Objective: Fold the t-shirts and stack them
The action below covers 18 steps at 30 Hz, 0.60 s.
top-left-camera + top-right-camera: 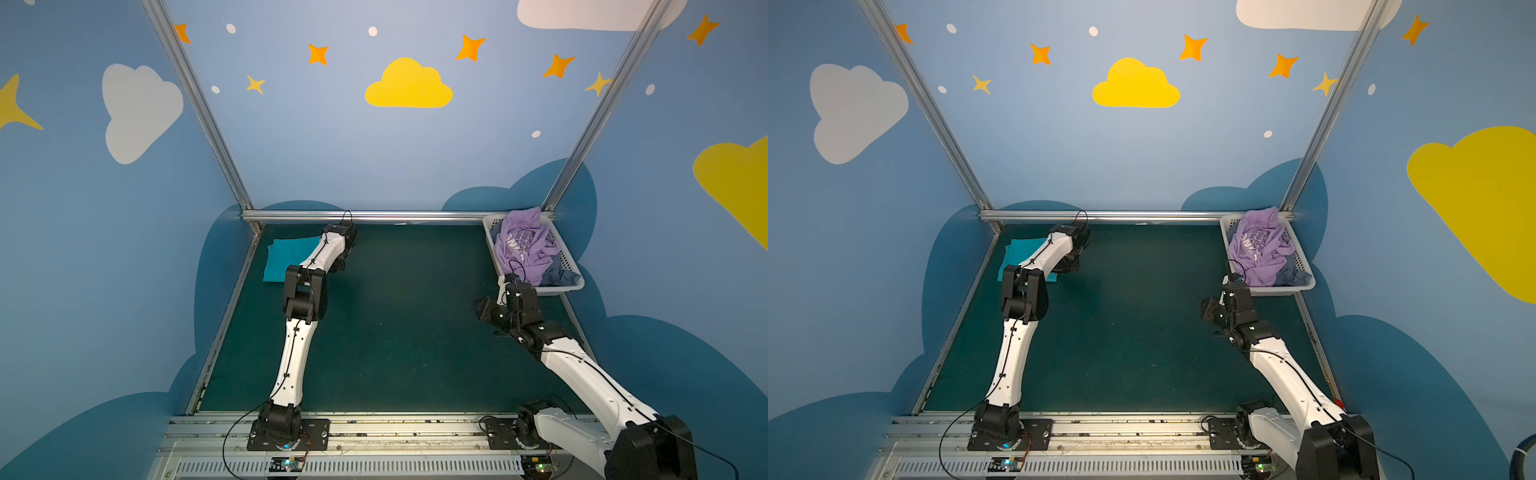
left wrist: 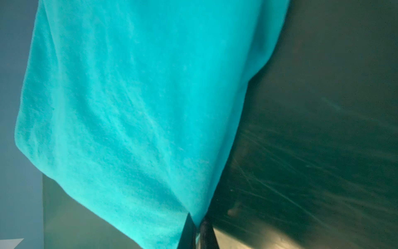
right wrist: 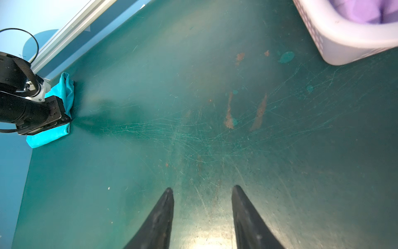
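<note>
The teal t-shirt (image 1: 279, 258) (image 1: 1016, 252) lies folded at the far left of the green table, partly hidden by my left arm. In the left wrist view my left gripper (image 2: 197, 216) is shut on a corner of the teal t-shirt (image 2: 133, 107), with cloth pinched between the fingers. The lavender t-shirt (image 1: 523, 248) (image 1: 1258, 249) lies crumpled in the white basket (image 1: 562, 287) (image 1: 1292, 289) at the far right. My right gripper (image 3: 202, 187) (image 1: 484, 309) stands open over bare table just in front of the basket, nothing between its fingers.
A dark grey-blue cloth (image 1: 559, 276) lies in the basket beside the lavender shirt. Aluminium rails (image 1: 365, 216) and blue walls border the table at the back and sides. The green table surface (image 1: 407, 316) stretches between the two arms.
</note>
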Tool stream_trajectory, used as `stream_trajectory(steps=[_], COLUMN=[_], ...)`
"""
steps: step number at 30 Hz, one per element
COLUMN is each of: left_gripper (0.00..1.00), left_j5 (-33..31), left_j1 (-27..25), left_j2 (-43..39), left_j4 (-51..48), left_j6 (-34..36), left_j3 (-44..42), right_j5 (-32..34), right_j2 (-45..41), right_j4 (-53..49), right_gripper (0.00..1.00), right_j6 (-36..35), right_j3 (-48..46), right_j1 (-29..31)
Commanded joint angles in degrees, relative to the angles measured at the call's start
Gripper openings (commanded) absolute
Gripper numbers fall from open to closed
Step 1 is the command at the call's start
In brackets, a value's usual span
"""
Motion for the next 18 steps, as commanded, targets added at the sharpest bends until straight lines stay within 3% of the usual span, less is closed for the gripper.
stream_trajectory(steps=[1,4,10,13,18], left_gripper=[0.04,0.08,0.39,0.47,0.49], left_j5=[1.4,2.0,5.9,9.4,10.4], left_j1=[0.4,0.9,1.1,1.8,2.9], left_j2=[-0.8,-0.8,-7.6,-12.8,-17.2], left_j4=[-2.3,-2.8,0.0,3.9,8.4], left_j6=[-0.3,-0.3,-0.8,-1.9,-2.8], left_j3=[-1.4,-1.2,-5.7,-9.8,-14.1], right_j5=[0.5,0.4,0.6,0.4,0.4], right_j2=[-0.8,-0.7,-0.5,-0.2,0.0], right_j4=[-1.0,-0.9,-0.8,-0.7,-0.8], right_gripper=[0.45,0.46,0.46,0.46,0.46], right_j6=[-0.1,0.0,0.0,0.1,0.3], right_j3=[1.4,1.3,1.3,1.5,1.6], right_j1=[-0.2,-0.2,-0.2,-0.2,-0.2])
